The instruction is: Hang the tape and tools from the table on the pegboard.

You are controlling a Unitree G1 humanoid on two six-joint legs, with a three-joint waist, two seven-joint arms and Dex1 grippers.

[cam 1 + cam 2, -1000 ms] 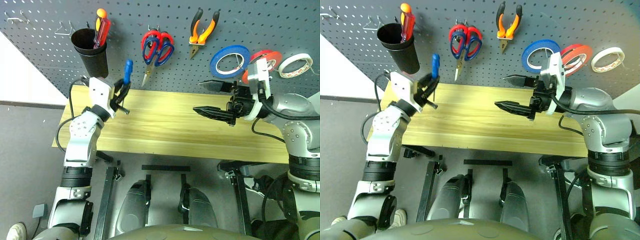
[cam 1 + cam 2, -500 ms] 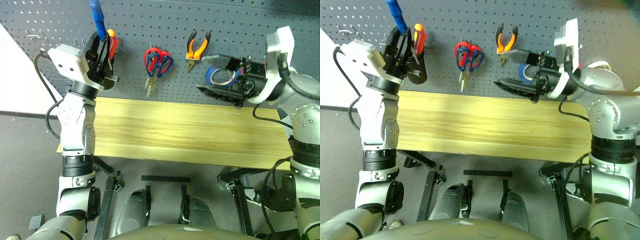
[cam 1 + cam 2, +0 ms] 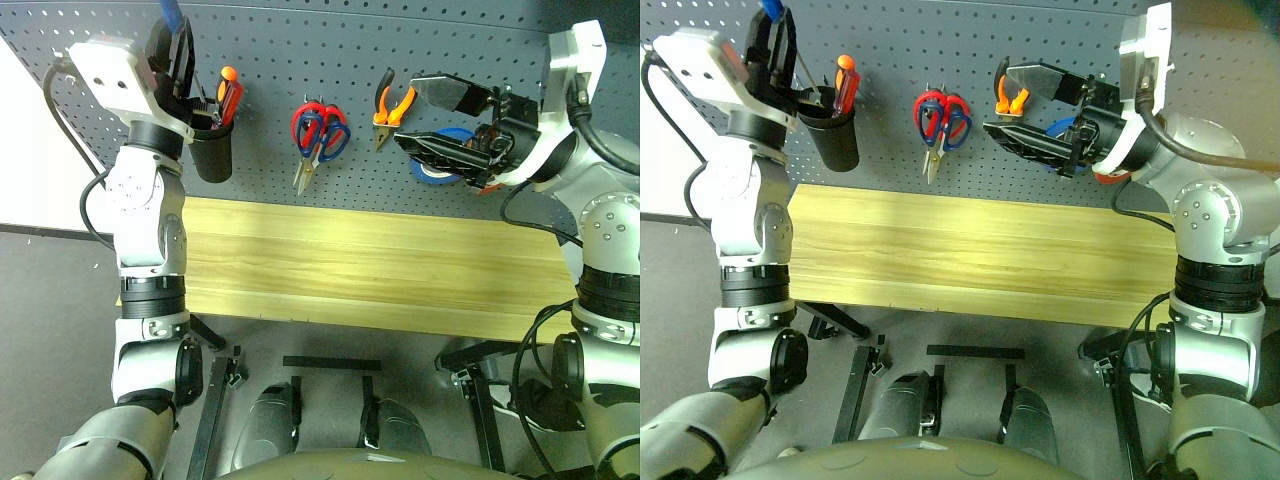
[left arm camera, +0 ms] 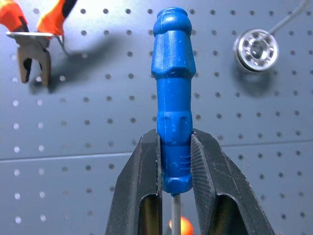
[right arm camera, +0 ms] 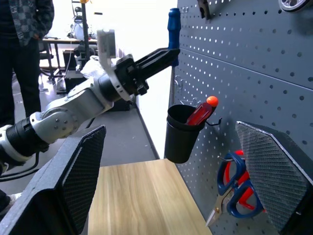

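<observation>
Blue-handled screwdriver (image 4: 173, 112) sits clamped in the left claw (image 4: 174, 161), its two black fingers closed on the lower handle, the handle rising past the fingertips and the thin metal shaft running back down between them. So the tool's long axis lies along the claw's own line, upright and close against the pegboard (image 3: 300, 60) at its upper left. Just right of and below the claw hangs a black cup (image 3: 212, 152) that already holds the red-handled screwdriver (image 3: 229, 92); by my reading the blue one is meant for that cup, which calls for a shaft-down drop from above its rim. The left arm is plainly the nearer one.

Farther right on the board hang the scissors (image 3: 318, 135) and the orange-handled pliers (image 3: 392, 100). The right claw (image 3: 440, 122) stands wide open and empty, held sideways in front of the blue tape (image 3: 438, 170). Below, the wooden tabletop (image 3: 360, 270) lies bare.
</observation>
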